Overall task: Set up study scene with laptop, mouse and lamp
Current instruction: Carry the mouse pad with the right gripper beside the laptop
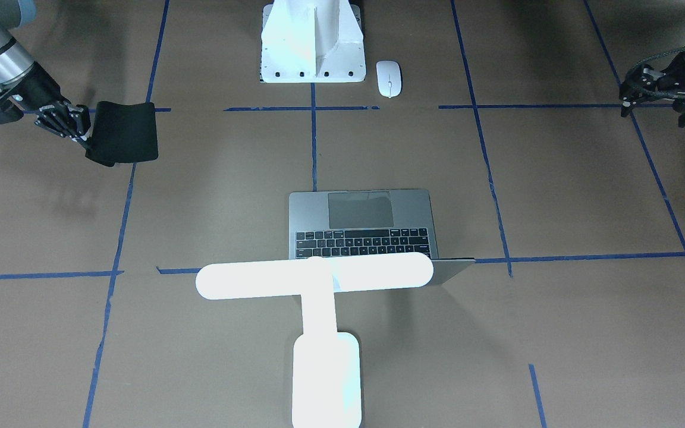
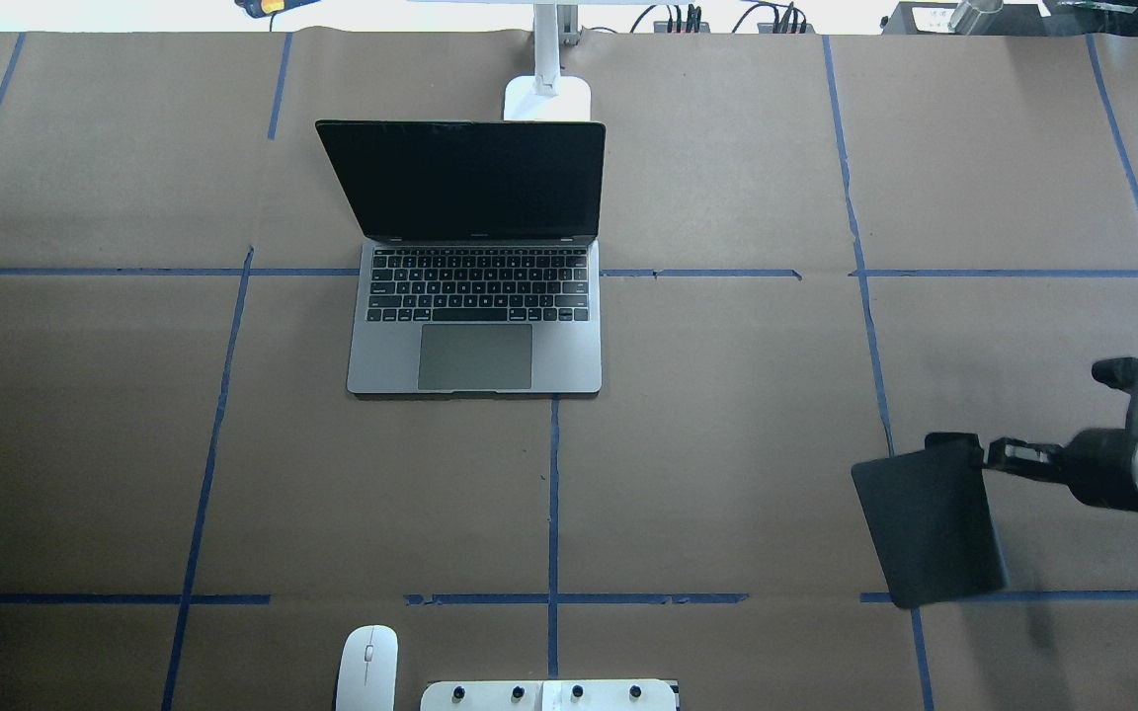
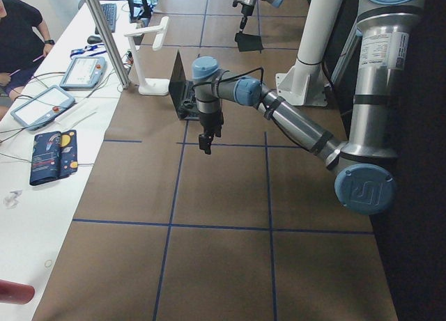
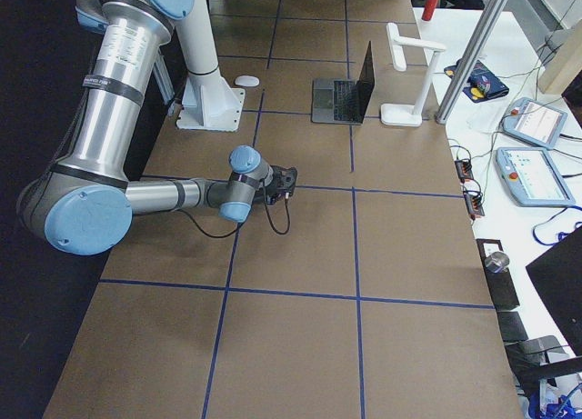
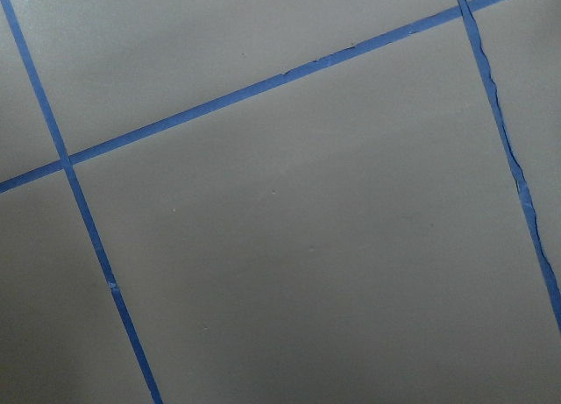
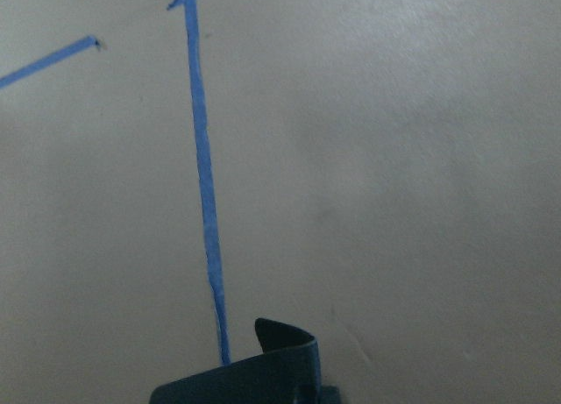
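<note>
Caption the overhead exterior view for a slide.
Right gripper holds a black mouse pad off to the right; the open laptop, lamp and white mouse sit apart, untouched.

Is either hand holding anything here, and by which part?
The right hand pinches the black mouse pad by its edge, near a corner. The left hand holds nothing.

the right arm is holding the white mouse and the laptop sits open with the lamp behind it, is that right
Not quite. The right gripper holds the black mouse pad, not the white mouse, which lies beside the white pedestal, as the overhead view shows. The laptop does sit open with the lamp behind it.
</note>
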Motion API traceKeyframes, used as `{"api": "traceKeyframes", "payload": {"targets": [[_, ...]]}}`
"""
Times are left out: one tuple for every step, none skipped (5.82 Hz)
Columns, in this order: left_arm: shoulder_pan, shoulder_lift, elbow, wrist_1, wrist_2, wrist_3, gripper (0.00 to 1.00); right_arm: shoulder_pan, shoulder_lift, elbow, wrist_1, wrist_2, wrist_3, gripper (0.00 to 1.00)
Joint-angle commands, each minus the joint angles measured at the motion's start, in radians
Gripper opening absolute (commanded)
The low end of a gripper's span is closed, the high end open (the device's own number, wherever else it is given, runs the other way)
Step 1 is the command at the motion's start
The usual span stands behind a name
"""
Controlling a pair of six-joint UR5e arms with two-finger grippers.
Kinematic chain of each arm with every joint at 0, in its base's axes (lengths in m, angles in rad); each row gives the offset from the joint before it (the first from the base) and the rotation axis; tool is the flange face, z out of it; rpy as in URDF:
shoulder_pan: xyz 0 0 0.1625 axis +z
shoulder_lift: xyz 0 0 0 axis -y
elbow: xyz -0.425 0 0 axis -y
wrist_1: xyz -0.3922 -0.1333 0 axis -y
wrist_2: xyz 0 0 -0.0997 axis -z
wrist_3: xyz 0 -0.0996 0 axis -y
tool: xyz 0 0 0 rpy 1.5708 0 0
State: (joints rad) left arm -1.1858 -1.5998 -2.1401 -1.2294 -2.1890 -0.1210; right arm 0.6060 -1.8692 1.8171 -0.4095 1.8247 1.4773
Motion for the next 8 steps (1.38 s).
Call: {"api": "traceKeyframes", "payload": {"targets": [[0.0, 0.0, -0.003, -0.001, 0.0, 0.0, 1.0, 0.099, 0.205, -0.028, -0.198, 0.066, -0.015, 0.0], [0.0, 0.0, -0.006, -0.001, 0.0, -0.002, 1.0, 0.135, 0.326, -0.028, -0.333, 0.077, -0.02, 0.0], [0.0, 0.001, -0.015, -0.001, 0.0, -0.002, 1.0, 0.147, 0.441, -0.03, -0.468, 0.085, -0.02, 0.0], [0.0, 0.001, -0.015, -0.001, 0.0, -0.002, 1.0, 0.147, 0.585, -0.074, -0.635, 0.078, -0.022, 0.0], [0.0, 0.001, -0.015, -0.001, 0.0, -0.003, 1.0, 0.147, 0.701, -0.187, -0.653, 0.068, -0.02, 0.0], [0.0, 0.0, -0.015, -0.001, 0.0, -0.005, 1.0, 0.146, 0.779, -0.278, -0.652, 0.052, -0.019, 0.0], [0.0, 0.0, -0.015, 0.001, 0.0, -0.005, 1.0, 0.149, 0.845, -0.362, -0.651, 0.045, -0.019, 0.0], [0.0, 0.0, -0.015, 0.001, 0.0, -0.005, 1.0, 0.15, 0.875, -0.402, -0.649, 0.03, -0.019, 0.0]]}}
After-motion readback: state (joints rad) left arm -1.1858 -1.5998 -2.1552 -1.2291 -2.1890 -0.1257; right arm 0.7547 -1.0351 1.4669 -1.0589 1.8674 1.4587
